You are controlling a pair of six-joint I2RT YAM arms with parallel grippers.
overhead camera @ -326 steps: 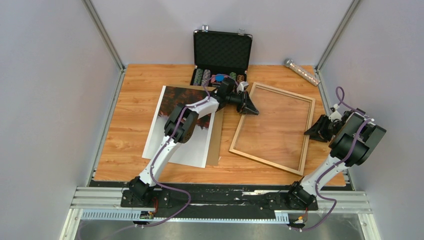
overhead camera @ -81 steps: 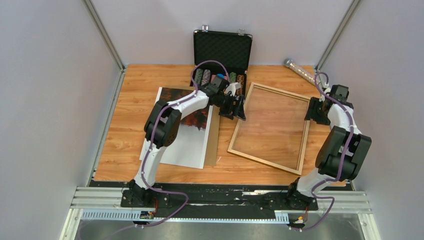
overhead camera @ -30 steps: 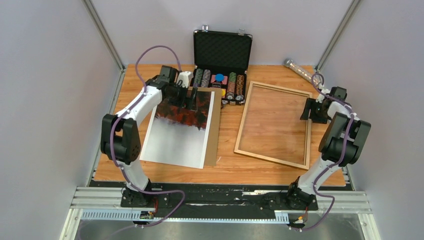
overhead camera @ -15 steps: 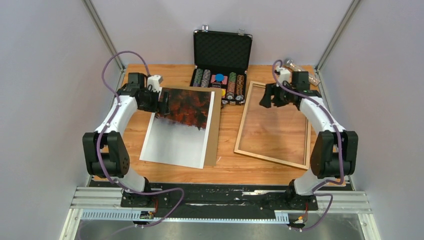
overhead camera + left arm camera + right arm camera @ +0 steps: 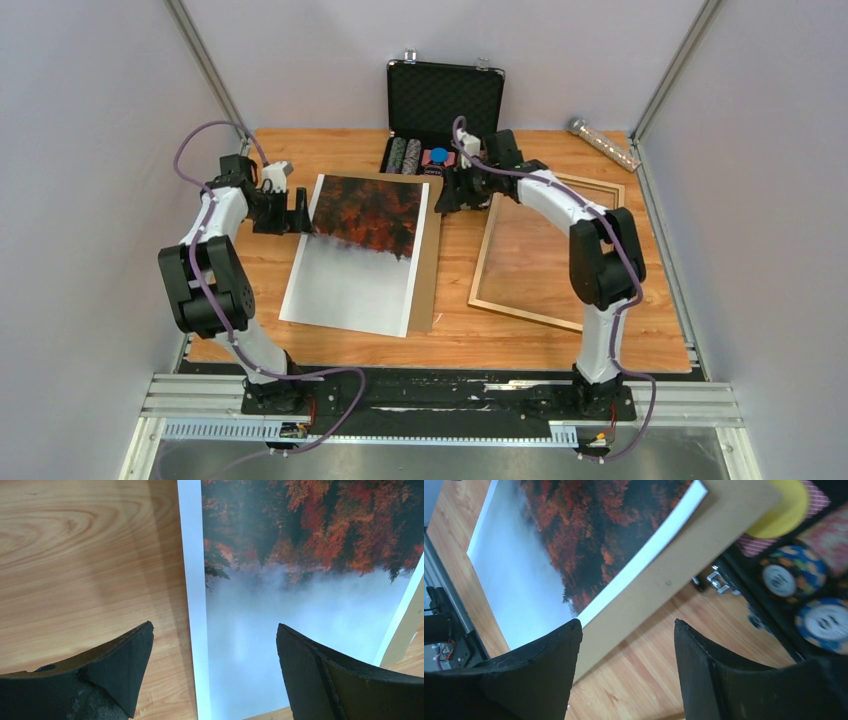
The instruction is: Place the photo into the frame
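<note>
photo, place: the photo (image 5: 362, 250) lies face up and flat on the left half of the worktop (image 5: 268, 160), its red trees toward the far side, resting on a brown backing panel (image 5: 429, 262) that shows along its right edge; it is well apart from the frame (image 5: 479, 262), which lies flat to the right
photo, handling: judged a thin paper print, light and limp, likely to sag, curl or crease if lifted from one spot; no edge looks raised, so a pinch must first get under it
photo, where to hold: the white border, best on two opposite long edges with one arm at each, so the sheet stays spread
frame, handling: thin wooden rails round a clear pane, judged stiff but breakable and smooth; hold it by a rail, not the pane
left end effector (image 5: 298, 213): released, jaws wide with nothing between them, straddling the photo's left border in the wrist view
right end effector (image 5: 447, 195): released and empty, over the panel's far right corner, near the black case (image 5: 445, 100) of poker chips (image 5: 779, 580)
hidden: the photo's back, and how far the panel reaches beneath it
covered: the right arm crosses the frame's far left corner and part of the case
hard to tell: whether either end effector's fingertips touch the worktop or paper; the pane itself, since only wood grain shows through it
</note>
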